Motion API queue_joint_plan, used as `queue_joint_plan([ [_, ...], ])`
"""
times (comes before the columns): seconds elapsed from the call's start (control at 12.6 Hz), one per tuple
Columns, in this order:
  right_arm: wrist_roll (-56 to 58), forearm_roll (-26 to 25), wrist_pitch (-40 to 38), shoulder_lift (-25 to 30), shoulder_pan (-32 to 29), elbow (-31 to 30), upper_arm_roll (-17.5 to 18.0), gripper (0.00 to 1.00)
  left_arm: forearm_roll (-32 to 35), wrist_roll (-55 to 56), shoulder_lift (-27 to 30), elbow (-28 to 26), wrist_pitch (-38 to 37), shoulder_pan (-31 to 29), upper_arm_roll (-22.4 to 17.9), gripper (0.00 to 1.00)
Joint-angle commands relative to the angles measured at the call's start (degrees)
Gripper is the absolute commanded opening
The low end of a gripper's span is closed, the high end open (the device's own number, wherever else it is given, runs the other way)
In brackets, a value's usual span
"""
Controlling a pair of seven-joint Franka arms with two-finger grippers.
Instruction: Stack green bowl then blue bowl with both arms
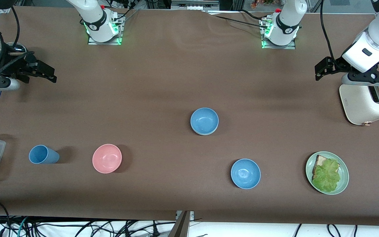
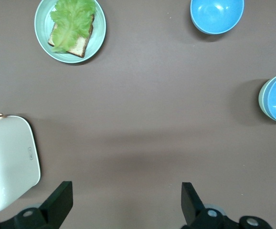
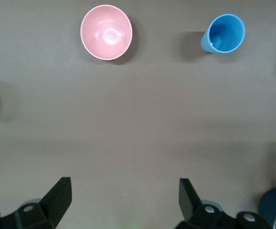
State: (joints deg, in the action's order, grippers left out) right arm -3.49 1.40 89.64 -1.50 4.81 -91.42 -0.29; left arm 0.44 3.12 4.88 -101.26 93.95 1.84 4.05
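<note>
A: Front view: is the stack built?

B: It appears so. At mid-desk, a blue bowl (image 1: 204, 120) is nested in the green bowl (image 2: 261, 98).

A: And the claws?

B: Left gripper (image 2: 126, 202) and right gripper (image 3: 124, 200) are spread wide, held empty at opposite desk ends. No further move seems called for.

Brown table (image 1: 163, 82): bowls, cup (image 1: 43, 154), plate (image 1: 343, 179), toaster (image 1: 364, 103).

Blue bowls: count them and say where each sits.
2. One blue bowl sits nested in the green bowl mid-table. The other blue bowl stands alone, nearer the front camera, toward the left arm's end.
</note>
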Motion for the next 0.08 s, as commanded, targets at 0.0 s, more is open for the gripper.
queue_joint_plan([
  [0.0,0.1,-1.5,-1.3,0.4,-0.6,0.7,1.1,0.99,-1.8,-0.7,0.4,-0.4,0.3,-0.8,0.1,1.00],
])
